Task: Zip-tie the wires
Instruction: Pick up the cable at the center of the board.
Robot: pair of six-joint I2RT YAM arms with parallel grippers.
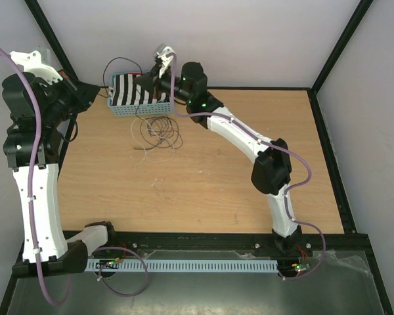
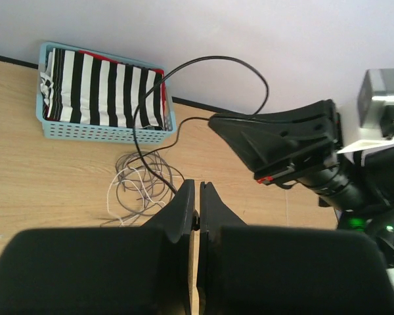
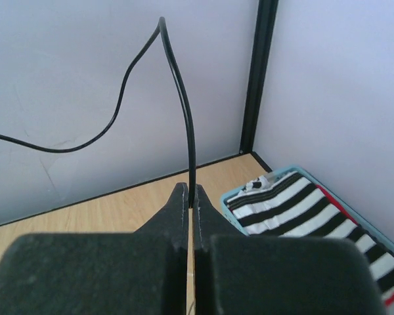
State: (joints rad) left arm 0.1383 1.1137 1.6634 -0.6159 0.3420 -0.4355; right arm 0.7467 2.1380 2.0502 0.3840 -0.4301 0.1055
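The wires (image 1: 159, 133) lie in a loose tangle of thin dark and pale loops on the wooden table just in front of the basket, and appear again as the wires (image 2: 141, 184) in the left wrist view. A thicker black strand (image 1: 118, 61) arcs through the air above the basket between both grippers. My left gripper (image 1: 98, 94) (image 2: 197, 187) is shut, with the black strand (image 2: 136, 131) running in at its fingertips. My right gripper (image 1: 150, 71) (image 3: 192, 191) is shut on the other end, and the strand (image 3: 187, 118) rises straight from its jaws.
A light blue basket (image 1: 128, 110) (image 2: 105, 133) (image 3: 240, 190) holding black-and-white striped cloth stands at the back left against the wall. A black frame post (image 3: 256, 72) marks the corner. White walls close the table's back and sides.
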